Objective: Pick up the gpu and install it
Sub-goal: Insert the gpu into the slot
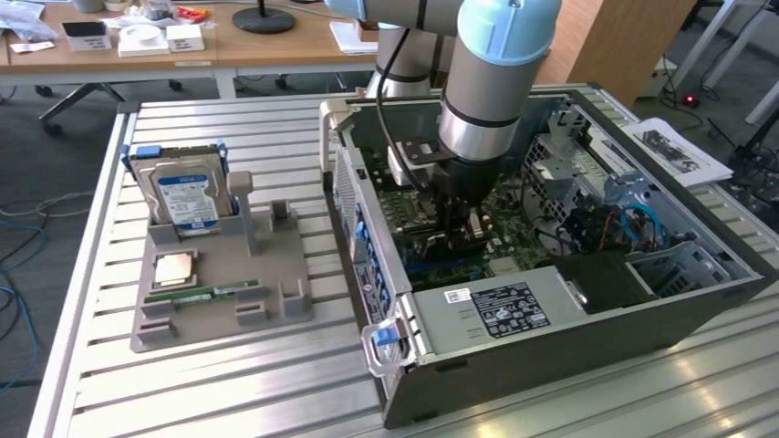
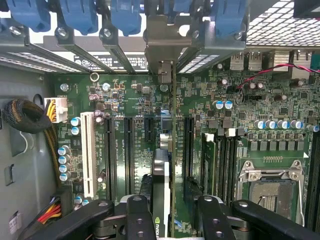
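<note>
The gripper [image 2: 174, 204] stands part open, with its two black fingers [image 2: 137, 217] either side of the gpu [image 2: 161, 182] and holding nothing. There is a clear gap between the card and one finger. The other finger is just beside it, and I cannot tell whether it touches.

The gpu stands on edge on the motherboard [image 2: 125, 100], in line with the long slots, seen edge-on as a thin dark strip. Its far end meets a metal bracket [image 2: 161, 47] at the case's back wall, under a row of blue clips [image 2: 80, 15]. Well off to one side of the card is the CPU socket [image 2: 270, 185].

In the exterior view the arm [image 1: 487, 100] reaches straight down into the open case [image 1: 585, 365], with the gripper [image 1: 461, 233] low over the board. Toward the exterior view's left, apart from the case, a grey fixture [image 1: 219, 310] sits on the slatted table [image 1: 244, 401]. On it are an upright hard drive [image 1: 189, 196], a chip [image 1: 174, 267] and a green memory stick [image 1: 201, 295]
</note>
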Controlling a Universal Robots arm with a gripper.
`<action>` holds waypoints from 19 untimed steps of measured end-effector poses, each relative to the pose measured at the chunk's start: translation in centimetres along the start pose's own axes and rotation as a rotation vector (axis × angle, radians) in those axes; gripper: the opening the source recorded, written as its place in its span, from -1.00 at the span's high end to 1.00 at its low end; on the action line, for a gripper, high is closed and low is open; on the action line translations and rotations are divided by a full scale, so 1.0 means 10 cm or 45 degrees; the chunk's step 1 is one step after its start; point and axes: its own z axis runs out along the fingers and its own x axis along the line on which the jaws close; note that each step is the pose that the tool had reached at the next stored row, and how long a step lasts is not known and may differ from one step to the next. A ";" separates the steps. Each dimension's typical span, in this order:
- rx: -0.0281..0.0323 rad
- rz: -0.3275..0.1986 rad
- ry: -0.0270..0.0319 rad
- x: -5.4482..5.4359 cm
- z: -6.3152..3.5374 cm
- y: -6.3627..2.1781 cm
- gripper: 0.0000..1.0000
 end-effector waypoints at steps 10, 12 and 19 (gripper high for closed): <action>-0.0004 0.000 0.0010 0.00 -0.008 0.000 0.20; -0.0001 0.000 0.0007 0.00 -0.009 -0.001 0.20; -0.0011 0.000 0.0228 0.00 -0.032 -0.002 0.20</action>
